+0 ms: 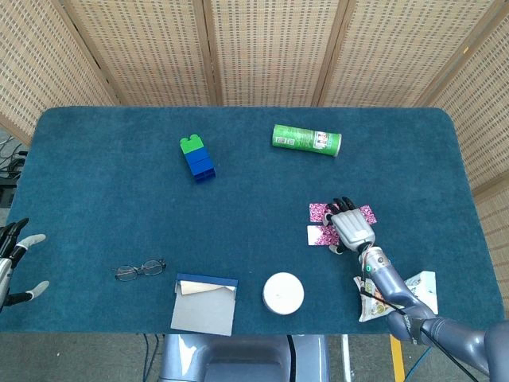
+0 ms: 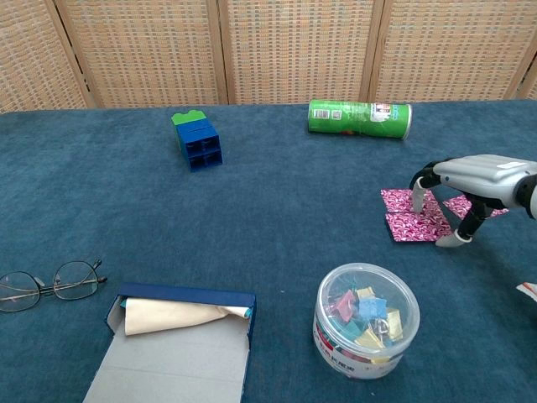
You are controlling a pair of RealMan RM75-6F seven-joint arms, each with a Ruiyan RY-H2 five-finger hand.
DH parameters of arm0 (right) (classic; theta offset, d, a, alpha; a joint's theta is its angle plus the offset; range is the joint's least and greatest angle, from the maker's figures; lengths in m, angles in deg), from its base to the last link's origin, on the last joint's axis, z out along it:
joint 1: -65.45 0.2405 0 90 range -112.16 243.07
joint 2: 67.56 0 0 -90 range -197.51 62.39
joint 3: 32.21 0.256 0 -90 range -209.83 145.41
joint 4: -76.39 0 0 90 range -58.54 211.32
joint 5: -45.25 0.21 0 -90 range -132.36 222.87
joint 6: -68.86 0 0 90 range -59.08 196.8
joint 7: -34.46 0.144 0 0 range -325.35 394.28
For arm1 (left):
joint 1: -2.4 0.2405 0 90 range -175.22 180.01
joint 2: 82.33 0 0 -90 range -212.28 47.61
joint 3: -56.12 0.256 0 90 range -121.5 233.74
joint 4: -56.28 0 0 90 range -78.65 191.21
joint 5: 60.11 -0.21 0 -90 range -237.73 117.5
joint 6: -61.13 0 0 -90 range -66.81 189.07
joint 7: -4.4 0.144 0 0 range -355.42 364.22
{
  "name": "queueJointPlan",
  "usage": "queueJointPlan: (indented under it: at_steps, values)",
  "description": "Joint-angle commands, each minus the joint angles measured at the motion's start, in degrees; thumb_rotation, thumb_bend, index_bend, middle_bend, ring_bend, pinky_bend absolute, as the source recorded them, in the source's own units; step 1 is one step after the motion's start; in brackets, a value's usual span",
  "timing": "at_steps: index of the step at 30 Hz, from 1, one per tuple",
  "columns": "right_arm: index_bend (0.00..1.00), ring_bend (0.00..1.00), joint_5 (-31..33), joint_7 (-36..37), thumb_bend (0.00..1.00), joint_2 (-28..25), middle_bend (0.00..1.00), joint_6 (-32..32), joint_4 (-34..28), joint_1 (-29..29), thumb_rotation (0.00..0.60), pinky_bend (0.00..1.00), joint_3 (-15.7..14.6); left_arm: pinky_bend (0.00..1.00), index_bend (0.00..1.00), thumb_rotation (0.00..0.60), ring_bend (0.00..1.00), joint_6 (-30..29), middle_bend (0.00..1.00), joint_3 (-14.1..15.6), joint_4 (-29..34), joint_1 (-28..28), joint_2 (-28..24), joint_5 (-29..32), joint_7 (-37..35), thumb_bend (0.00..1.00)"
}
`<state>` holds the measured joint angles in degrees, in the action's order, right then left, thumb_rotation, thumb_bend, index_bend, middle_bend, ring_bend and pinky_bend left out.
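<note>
The blue-carpeted table (image 2: 277,185) carries blocks (image 2: 197,140), a green canister (image 2: 359,118), glasses (image 2: 49,282), a box (image 2: 176,344), and a clip tub (image 2: 366,320).

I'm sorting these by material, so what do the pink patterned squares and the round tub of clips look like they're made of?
The pink patterned squares look like thin glossy card: flat, one lifting at the edge under the right hand. The round tub seems clear glossy plastic, since the coloured clips show through its wall and lid.
</note>
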<state>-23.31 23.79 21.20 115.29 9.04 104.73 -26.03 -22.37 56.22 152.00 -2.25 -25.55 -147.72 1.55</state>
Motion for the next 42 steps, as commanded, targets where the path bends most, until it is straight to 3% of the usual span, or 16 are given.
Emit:
queueJointPlan:
  at_steps: [1, 9, 16, 42]
  values:
    - [0.38, 0.00, -0.5, 0.0, 0.26, -1.1, 0.16, 0.4, -1.2, 0.1, 0.600, 0.00, 0.3, 0.04, 0.22, 0.600, 0.00, -0.1, 0.03, 0.0, 0.0, 0.0, 0.0, -0.1, 0.0, 0.18]
    - [0.38, 0.00, -1.1, 0.6, 0.26, -3.7, 0.16, 0.0, -3.0, 0.7, 0.600, 0.00, 0.9, 0.04, 0.22, 0.600, 0.00, -0.5, 0.03, 0.1, 0.1, 0.2, -0.1, -0.3, 0.0, 0.18]
    - [0.38, 0.00, -2.4, 2.5, 0.26, -6.0, 0.17, -1.0, -0.9, 1.5, 0.600, 0.00, 1.2, 0.04, 0.22, 0.600, 0.00, -1.0, 0.03, 0.2, 0.4, 0.7, -0.3, -0.3, 0.1, 0.18]
    - [0.38, 0.00, -8.6, 14.3, 0.26, -2.0, 0.16, -4.7, 17.8, 1.5, 0.600, 0.00, -2.3, 0.04, 0.22, 0.600, 0.00, -1.5, 0.03, 0.4, 1.9, 1.2, -1.1, -0.6, 1.0, 0.18]
